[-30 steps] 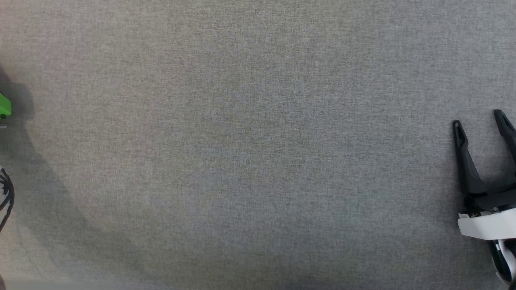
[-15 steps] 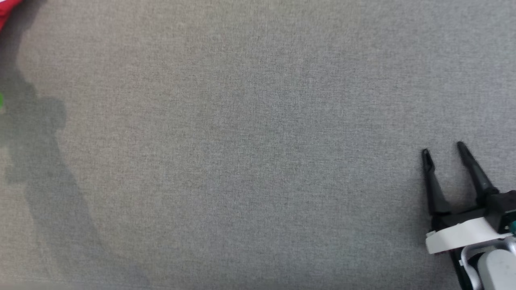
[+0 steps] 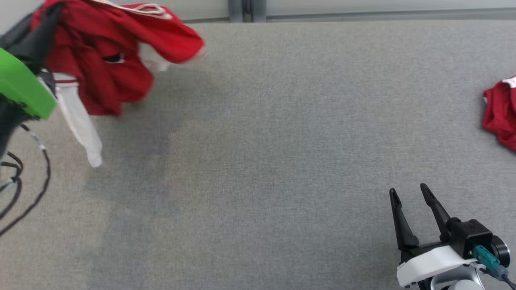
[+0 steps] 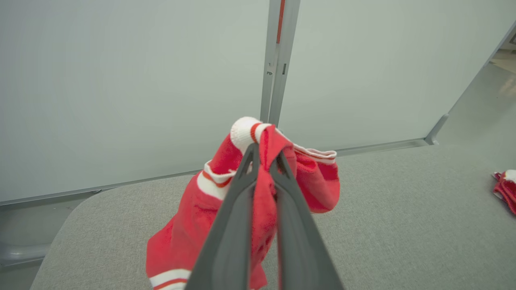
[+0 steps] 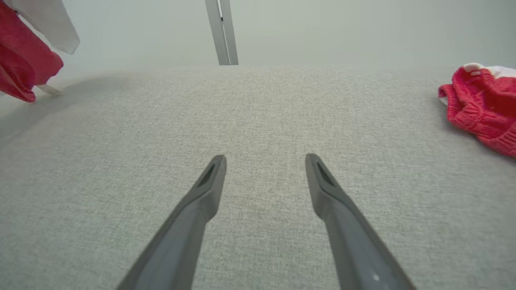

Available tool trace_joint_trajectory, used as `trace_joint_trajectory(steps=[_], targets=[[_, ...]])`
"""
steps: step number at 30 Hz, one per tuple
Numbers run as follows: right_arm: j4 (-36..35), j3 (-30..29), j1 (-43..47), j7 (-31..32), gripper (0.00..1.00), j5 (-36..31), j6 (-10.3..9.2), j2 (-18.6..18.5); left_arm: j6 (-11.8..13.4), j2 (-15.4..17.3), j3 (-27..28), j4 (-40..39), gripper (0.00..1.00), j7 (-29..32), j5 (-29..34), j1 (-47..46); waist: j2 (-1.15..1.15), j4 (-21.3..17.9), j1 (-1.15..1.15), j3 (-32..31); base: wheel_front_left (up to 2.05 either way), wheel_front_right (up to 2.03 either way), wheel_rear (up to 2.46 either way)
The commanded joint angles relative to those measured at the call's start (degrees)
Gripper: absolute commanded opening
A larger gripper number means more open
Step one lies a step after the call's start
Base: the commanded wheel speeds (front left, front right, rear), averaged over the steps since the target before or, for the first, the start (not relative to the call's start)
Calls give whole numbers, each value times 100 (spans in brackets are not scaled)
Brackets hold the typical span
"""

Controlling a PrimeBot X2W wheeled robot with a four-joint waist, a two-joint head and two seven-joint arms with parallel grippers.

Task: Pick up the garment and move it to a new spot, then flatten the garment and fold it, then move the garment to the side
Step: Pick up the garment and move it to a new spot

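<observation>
The garment (image 3: 109, 60) is a red knit piece with white, red-striped cuffs, hanging crumpled in the air above the grey table's far left corner. In the left wrist view my left gripper (image 4: 266, 151) is shut on a fold of the garment (image 4: 189, 225), which droops below the fingers. A white sleeve (image 3: 80, 125) dangles toward the table. The garment (image 5: 24, 60) also hangs at the upper left of the right wrist view. My right gripper (image 3: 408, 191) hovers open over the table's near right, and nothing sits between its fingers (image 5: 266, 159).
A second red and white garment (image 3: 502, 112) lies bunched at the table's right edge (image 5: 479, 108). The green cover of my left arm (image 3: 20, 88) and loose black cables (image 3: 24, 193) sit at the left. A pale wall with a metal post (image 3: 246, 10) bounds the grey table (image 3: 262, 161).
The head camera has moved, bringing the table's far edge, the lifted red garment and the second garment into the picture. The right gripper stays open and shows lower and further left.
</observation>
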Motion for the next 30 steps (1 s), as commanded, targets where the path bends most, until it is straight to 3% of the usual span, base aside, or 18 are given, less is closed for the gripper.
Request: trace_joint_trajectory(steps=[1, 6, 10, 12, 15, 19, 21, 22, 24, 25, 26, 27, 30], targets=[[6, -39, 103, 4, 100, -21, -2, 19, 95, 0, -2, -464, 0, 176, -176, 214, 0, -544, 0, -583, 0, 0, 0], [30, -83, 183, 4, 100, -29, -2, 86, 594, -154, -82, -2329, 0, 682, -686, 744, 0, -814, 0, -644, 0, 0, 0], [63, 3, 19, 3, 100, 3, -2, 133, 875, -570, -425, -3026, 0, 842, -930, 943, 0, -1038, 0, -486, 0, 0, 0], [95, 56, -51, 3, 100, 27, -2, 151, 966, -693, -670, -2972, 0, 853, -736, 1006, 0, -1141, 0, -393, 0, 0, 0], [145, 113, -173, 3, 100, 64, -2, 189, 1097, -1012, -1042, -2476, 0, 703, -487, 1187, 0, -1290, 0, -230, 0, 0, 0], [243, 288, -335, 3, 100, 90, -2, 249, 1081, -1442, -1505, -1110, 0, 78, 109, 1390, 0, -1528, 0, -4, 0, 0, 0], [291, 339, -406, 3, 100, 102, -2, 251, 1099, -1589, -1699, -365, 0, -380, 564, 1400, 0, -1613, 0, 96, 0, 0, 0], [324, 337, -454, 3, 100, 97, -2, 259, 1082, -1699, -1939, 340, 0, -891, 1076, 1330, 0, -1651, 0, 155, 0, 0, 0], [347, 294, -483, 3, 100, 88, -2, 263, 1017, -1949, -2034, 953, 2, -1369, 1245, 1360, 0, -1645, 0, 178, 0, 0, 0], [349, 259, -497, 3, 100, 68, -2, 243, 974, -2038, -2060, 1214, 35, -1648, 1362, 1344, 0, -1632, 0, 182, 0, 0, 0], [345, 217, -498, 3, 100, 51, -2, 220, 961, -2091, -2085, 1398, 47, -1887, 1466, 1305, 0, -1602, 0, 179, 0, 0, 0], [341, 172, -493, 3, 100, 40, -2, 198, 938, -2149, -2105, 1602, 100, -2136, 1512, 1292, 0, -1557, 0, 156, 0, 0, 0], [288, 56, -426, 2, 100, -13, -2, 145, 1039, -2300, -2112, 1924, 100, -2909, 1803, 1265, 0, -1411, 0, 28, 0, 0, 0]])
